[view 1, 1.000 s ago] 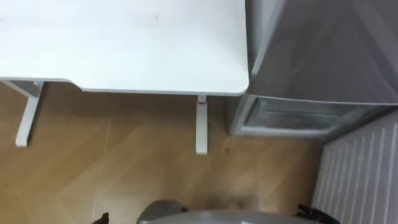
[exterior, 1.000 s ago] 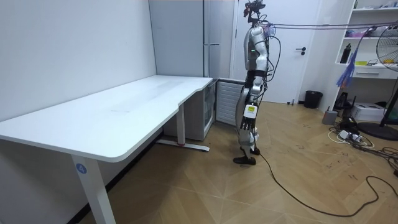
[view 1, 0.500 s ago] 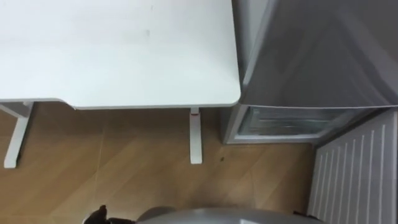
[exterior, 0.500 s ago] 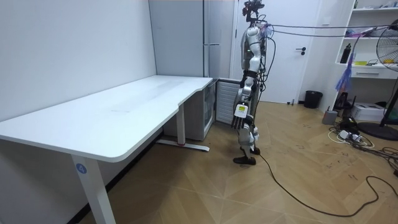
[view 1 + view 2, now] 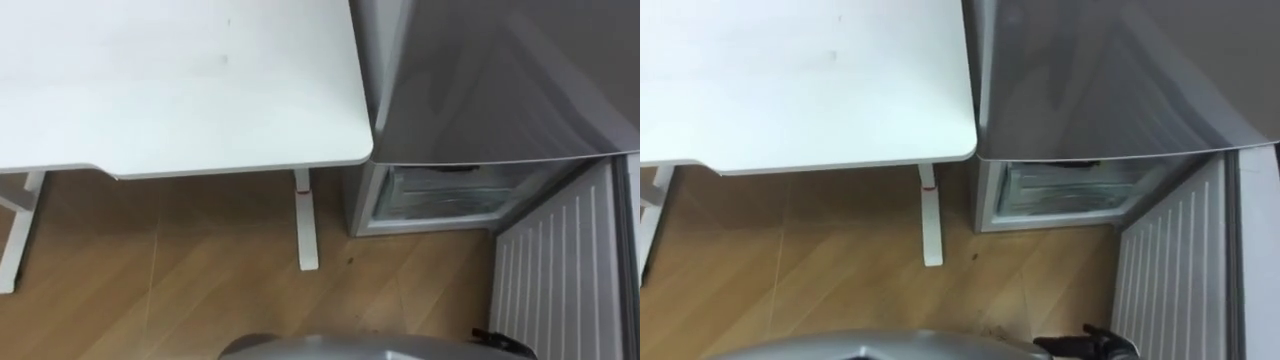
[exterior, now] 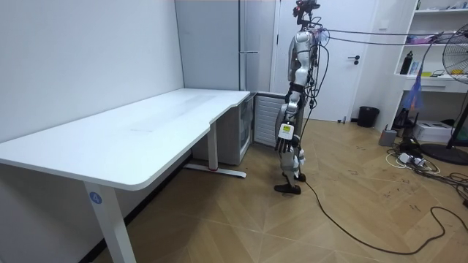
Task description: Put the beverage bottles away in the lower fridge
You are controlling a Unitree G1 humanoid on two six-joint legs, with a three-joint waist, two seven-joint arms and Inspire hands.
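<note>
Just near robot hand (image 6: 283, 136), lower fridge (image 5: 440, 195)

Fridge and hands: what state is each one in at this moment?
Lower fridge door: swung open.
Lower fridge compartment: exposed, contents unclear.
Upper fridge door: shut.
Left hand: hanging at the robot's side.
Right hand: low beside the open door, pose unclear.

Matt white table (image 5: 180, 90), glossy grey fridge (image 5: 490, 80), wood-plank floor (image 5: 180, 270)
</note>
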